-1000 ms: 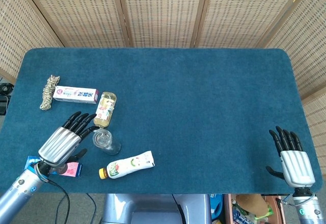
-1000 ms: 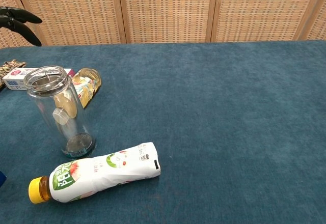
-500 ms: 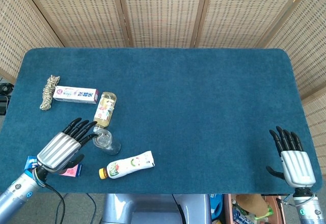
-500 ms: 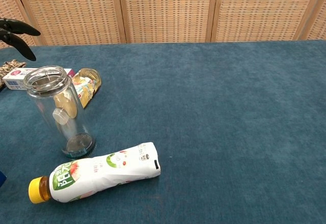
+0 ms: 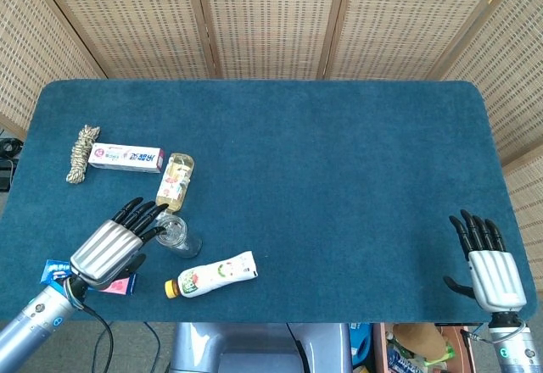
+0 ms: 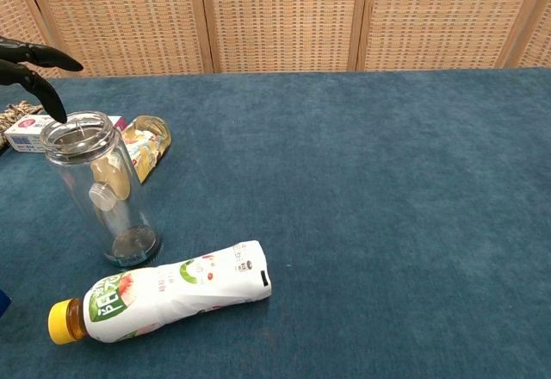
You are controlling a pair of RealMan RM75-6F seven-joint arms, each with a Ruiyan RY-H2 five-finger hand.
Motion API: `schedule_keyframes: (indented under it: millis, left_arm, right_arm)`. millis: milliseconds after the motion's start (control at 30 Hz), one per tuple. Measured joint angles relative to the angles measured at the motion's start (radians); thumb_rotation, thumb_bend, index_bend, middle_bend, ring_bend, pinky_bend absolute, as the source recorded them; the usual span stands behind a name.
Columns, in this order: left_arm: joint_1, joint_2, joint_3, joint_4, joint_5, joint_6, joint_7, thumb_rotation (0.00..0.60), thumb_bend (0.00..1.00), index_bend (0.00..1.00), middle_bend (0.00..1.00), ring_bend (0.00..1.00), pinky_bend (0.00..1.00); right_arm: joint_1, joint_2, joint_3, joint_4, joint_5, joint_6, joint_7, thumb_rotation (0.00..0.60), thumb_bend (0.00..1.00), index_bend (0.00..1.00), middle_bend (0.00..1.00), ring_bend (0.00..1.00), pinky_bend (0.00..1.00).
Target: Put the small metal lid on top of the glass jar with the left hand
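Glass jar (image 6: 96, 188) upright (left hand (image 5: 109, 247) beside)

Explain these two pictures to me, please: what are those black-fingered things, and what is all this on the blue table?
Those are a robot's two mechanical hands. One camera looks down from its head, the other looks out from its chest.

The left hand hovers by an upright glass jar with no lid on top, fingers spread, holding nothing. The right hand rests open at the table's near edge.

Also lying there: a drink bottle with a yellow cap, a small yellowish bottle, a toothpaste box, a coil of rope and a small packet.
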Motion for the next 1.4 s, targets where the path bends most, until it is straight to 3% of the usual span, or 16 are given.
schedule_keyframes:
  millis: [400, 1400]
  left_arm:
    - [-0.002, -0.022, -0.009, 0.000, -0.034, -0.012, 0.040, 0.600, 0.48, 0.33, 0.00, 0.00, 0.00]
    - [-0.009, -0.044, -0.015, 0.006, -0.079, -0.026, 0.088, 0.600, 0.48, 0.34, 0.00, 0.00, 0.00]
  right_arm:
    - [0.001, 0.000, 0.001, 0.001, 0.004, -0.003, 0.002, 0.600, 0.02, 0.00, 0.00, 0.00, 0.03]
    - [-0.001, 0.001, 0.001, 0.001, 0.002, 0.000, 0.005, 0.600, 0.02, 0.00, 0.00, 0.00, 0.03]
